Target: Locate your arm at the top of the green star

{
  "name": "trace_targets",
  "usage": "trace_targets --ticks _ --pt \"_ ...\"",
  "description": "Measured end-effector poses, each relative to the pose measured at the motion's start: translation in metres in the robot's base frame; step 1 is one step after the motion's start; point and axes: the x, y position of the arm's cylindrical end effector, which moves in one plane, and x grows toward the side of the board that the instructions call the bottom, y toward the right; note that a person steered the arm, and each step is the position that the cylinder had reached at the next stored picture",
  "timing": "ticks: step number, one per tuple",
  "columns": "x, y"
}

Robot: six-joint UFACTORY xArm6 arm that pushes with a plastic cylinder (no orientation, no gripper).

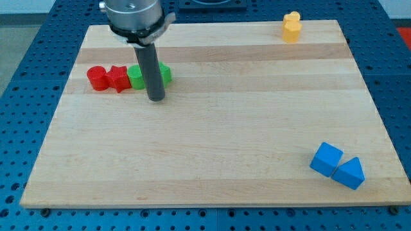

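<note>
The table (212, 147) is pale wood, laid up from long planks whose fine grain runs toward 3 o'clock, with a smooth, low-sheen finish. Around it lies a blue perforated base (26, 122), hard-looking and dotted with regular holes. The rod (153, 74) is dark and matt, like rubber or anodised metal, down to my tip (156, 100); its mount (133, 16) at 12 o'clock is brushed silver metal with a dull shine. The red blocks (106, 77), the green block (137, 76), the yellow block (291, 27) and the two blue blocks (337, 165) look like smooth moulded plastic, evenly coloured, with a soft satin gloss.
</note>
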Motion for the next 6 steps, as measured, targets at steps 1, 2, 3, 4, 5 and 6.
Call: trace_targets --ticks 1,2,3,4,5,6 --pt "-0.021 0.05" --pt "-0.102 0.076" --pt "-0.167 0.068" --pt "-0.18 0.045" --pt "-0.154 0.021" --pt "-0.128 0.008"
